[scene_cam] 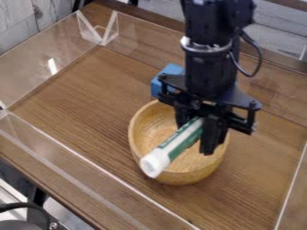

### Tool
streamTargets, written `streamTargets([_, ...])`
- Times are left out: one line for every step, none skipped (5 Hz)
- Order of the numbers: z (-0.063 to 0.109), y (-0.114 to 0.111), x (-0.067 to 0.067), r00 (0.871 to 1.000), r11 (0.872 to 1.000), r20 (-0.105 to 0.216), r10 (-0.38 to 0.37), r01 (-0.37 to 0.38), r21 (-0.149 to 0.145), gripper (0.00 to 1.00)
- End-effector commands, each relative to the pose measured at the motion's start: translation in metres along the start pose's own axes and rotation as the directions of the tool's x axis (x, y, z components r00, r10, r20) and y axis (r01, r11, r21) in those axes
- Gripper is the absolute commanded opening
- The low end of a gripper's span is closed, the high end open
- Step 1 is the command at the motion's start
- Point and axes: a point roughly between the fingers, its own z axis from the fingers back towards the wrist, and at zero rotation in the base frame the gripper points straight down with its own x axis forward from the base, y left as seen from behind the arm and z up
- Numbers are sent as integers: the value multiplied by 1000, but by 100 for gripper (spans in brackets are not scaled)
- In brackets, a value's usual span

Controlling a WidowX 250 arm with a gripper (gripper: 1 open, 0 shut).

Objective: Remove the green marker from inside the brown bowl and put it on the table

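Enclosure: low clear acrylic walls (54,54), glare-streaked.
Beyond acrylic walls, upper right: pale surface, detail unclear.
Below acrylic walls, lower left: dark floor area (14,214), blurred.
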Motion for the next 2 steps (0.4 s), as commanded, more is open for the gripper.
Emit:
streamTargets([16, 7, -1, 999, 1000, 47, -11, 11, 0, 0])
streamTargets([23, 23, -5, 999, 1000, 49, -20, 20, 6, 0])
